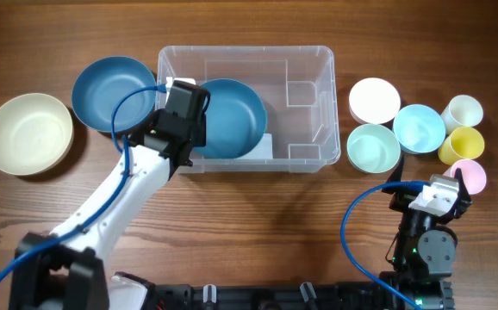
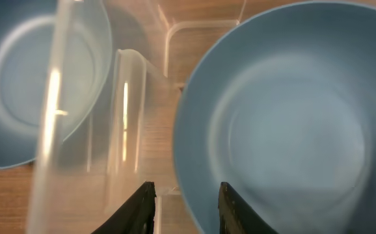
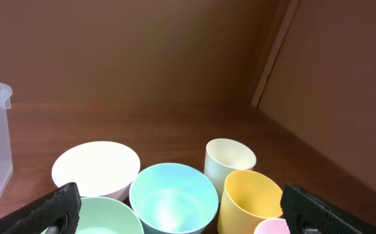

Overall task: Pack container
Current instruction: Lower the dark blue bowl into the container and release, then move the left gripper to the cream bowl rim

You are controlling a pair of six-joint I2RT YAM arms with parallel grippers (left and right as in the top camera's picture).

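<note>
- Directly below the left gripper (image 2: 187,190): the left end of the container (image 1: 305,73), with the long axis running away to the right of the hand.
- Between the parted fingers (image 2: 146,205) of this hand: the rim of the blue bowl (image 1: 232,119), inside the container. Looks free on both sides, so probably released and not pinched.
- Just left of the hand, outside the container wall: a second blue bowl (image 1: 107,90), then farther left a cream bowl (image 1: 27,133). Both nearer to the left arm, so a lift and a short move to the left seems needed next.
- Right gripper (image 3: 181,211): spread wide, holding nothing, well apart from the container.
- In front of this hand: a mint bowl (image 1: 374,148), a light blue bowl (image 1: 419,127), a white bowl (image 1: 374,99) and three small cups (image 1: 461,145), close together.
- Container: clear, thin, rigid-looking plastic, with rounded corners and moulded ridges inside.
- Bowls and cups: matte, smooth, round, with thin rims. Probably light, and able to nest.
</note>
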